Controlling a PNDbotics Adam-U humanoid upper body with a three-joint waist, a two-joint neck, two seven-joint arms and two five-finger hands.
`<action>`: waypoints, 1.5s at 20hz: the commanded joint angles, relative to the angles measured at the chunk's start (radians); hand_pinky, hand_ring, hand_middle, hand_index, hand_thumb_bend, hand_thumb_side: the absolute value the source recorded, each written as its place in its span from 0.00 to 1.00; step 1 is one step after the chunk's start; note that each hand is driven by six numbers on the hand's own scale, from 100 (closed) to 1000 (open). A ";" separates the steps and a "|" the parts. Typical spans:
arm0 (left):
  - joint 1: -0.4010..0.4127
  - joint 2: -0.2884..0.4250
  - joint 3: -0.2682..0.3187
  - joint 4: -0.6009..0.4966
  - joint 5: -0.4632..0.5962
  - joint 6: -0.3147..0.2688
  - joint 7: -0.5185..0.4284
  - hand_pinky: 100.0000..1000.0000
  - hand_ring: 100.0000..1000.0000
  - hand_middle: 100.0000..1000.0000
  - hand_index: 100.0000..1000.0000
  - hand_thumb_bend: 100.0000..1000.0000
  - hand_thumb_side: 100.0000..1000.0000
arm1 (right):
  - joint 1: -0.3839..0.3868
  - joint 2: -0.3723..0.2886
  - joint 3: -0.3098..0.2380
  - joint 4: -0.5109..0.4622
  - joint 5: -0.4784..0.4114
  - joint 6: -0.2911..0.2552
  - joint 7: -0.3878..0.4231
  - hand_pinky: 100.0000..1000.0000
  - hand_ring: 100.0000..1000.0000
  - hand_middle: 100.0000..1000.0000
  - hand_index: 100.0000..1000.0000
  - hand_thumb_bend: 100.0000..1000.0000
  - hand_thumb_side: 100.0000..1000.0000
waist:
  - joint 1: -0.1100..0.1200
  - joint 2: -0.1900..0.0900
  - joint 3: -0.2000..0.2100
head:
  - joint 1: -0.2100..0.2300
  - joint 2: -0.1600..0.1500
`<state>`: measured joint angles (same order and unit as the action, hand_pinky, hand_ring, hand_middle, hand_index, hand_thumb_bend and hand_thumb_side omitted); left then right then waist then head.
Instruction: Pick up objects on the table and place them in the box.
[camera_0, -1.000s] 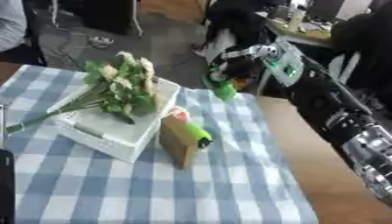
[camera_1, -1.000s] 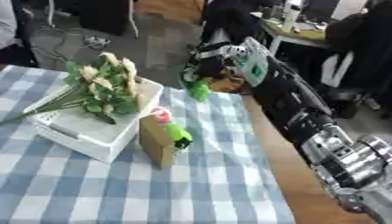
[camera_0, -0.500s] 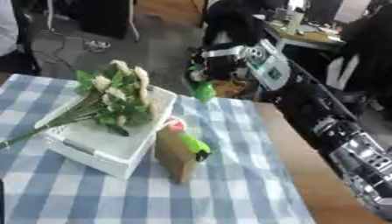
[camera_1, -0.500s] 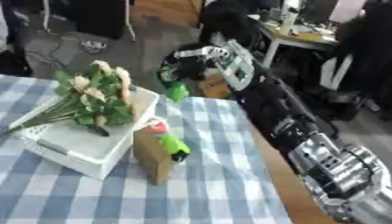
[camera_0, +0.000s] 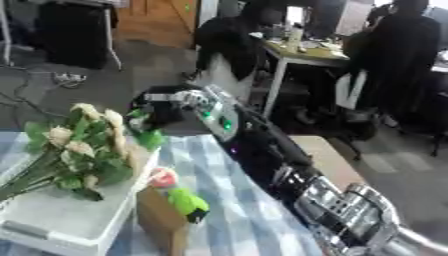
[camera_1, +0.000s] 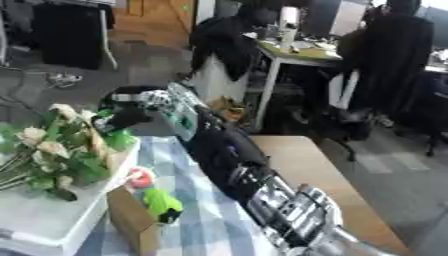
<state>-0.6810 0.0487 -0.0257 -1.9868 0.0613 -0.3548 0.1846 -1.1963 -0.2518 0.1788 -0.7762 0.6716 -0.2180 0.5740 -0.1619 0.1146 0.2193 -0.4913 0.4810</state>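
One item is mid-delivery: your right hand (camera_0: 162, 107) is curled round a small green thing (camera_0: 150, 138), held above the far corner of the white box (camera_0: 61, 220). Flowers (camera_0: 74, 155) already lie across the box, stems hanging off its left side. Left on the checked cloth (camera_0: 236, 210), by my reading, are a brown carton (camera_0: 162, 225) just beside the box and a green-and-red item (camera_0: 179, 192) resting against its top. Your left hand shows in neither view. Open the fingers over the box next.
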 joint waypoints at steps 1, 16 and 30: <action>-0.027 -0.016 -0.004 -0.013 0.011 -0.009 -0.004 0.65 0.78 0.75 0.81 0.00 0.81 | -0.034 -0.008 -0.019 0.005 0.044 -0.004 -0.032 0.00 0.00 0.00 0.28 0.00 0.66 | 0.026 0.008 0.009 | -0.076 -0.021; -0.107 -0.081 -0.016 -0.013 0.039 -0.039 -0.017 0.65 0.78 0.75 0.81 0.00 0.81 | -0.069 0.030 -0.038 0.020 0.062 -0.028 -0.124 0.00 0.00 0.00 0.28 0.00 0.67 | 0.031 0.083 0.093 | -0.115 -0.079; -0.139 -0.105 -0.022 -0.013 0.048 -0.070 -0.019 0.65 0.78 0.75 0.81 0.00 0.81 | -0.039 0.079 -0.038 0.046 0.108 -0.097 -0.242 0.00 0.00 0.00 0.28 0.00 0.72 | 0.021 0.110 0.119 | -0.013 -0.105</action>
<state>-0.8020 -0.0454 -0.0406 -1.9868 0.1062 -0.4200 0.1662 -1.2168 -0.1636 0.1479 -0.7229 0.7676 -0.3077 0.3466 -0.1506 0.2272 0.3386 -0.5059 0.3915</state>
